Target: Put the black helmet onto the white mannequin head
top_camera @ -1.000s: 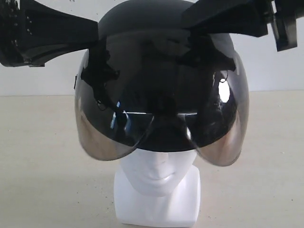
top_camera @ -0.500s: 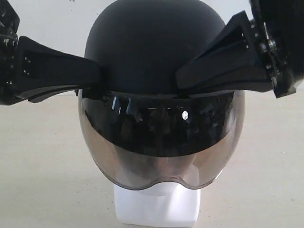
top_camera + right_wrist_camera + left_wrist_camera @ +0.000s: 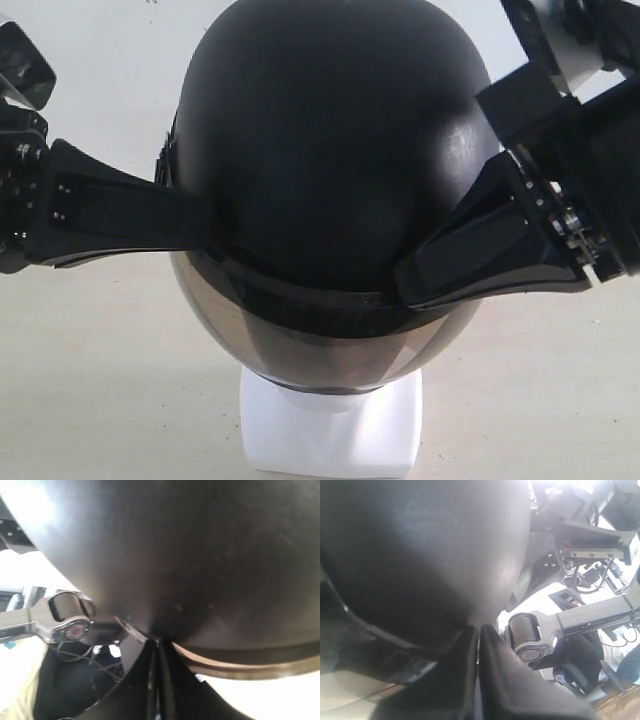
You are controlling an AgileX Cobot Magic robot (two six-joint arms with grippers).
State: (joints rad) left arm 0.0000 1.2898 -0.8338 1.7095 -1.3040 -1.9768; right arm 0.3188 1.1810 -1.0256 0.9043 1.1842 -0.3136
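The black helmet [image 3: 330, 170] fills the middle of the exterior view, tipped forward so its dome faces the camera and its smoky visor [image 3: 330, 355] points down. It covers the white mannequin head; only the blocky white neck base [image 3: 330, 430] shows below. My left gripper [image 3: 205, 225] is shut on the helmet's rim at the left side, my right gripper [image 3: 405, 290] shut on the rim at the right. In the left wrist view the jaws of the left gripper [image 3: 479, 630] meet at the shell [image 3: 420, 550]. In the right wrist view the right gripper [image 3: 159, 642] pinches the helmet's [image 3: 200, 555] edge.
A beige tabletop [image 3: 100, 380] spreads around the neck base, with a pale wall [image 3: 90, 80] behind. The opposite arm's links [image 3: 560, 625] show beyond the helmet in the left wrist view.
The helmet came down over the mannequin head and tipped forward. The face, visible a second ago, is now hidden. Both arms lowered with it.
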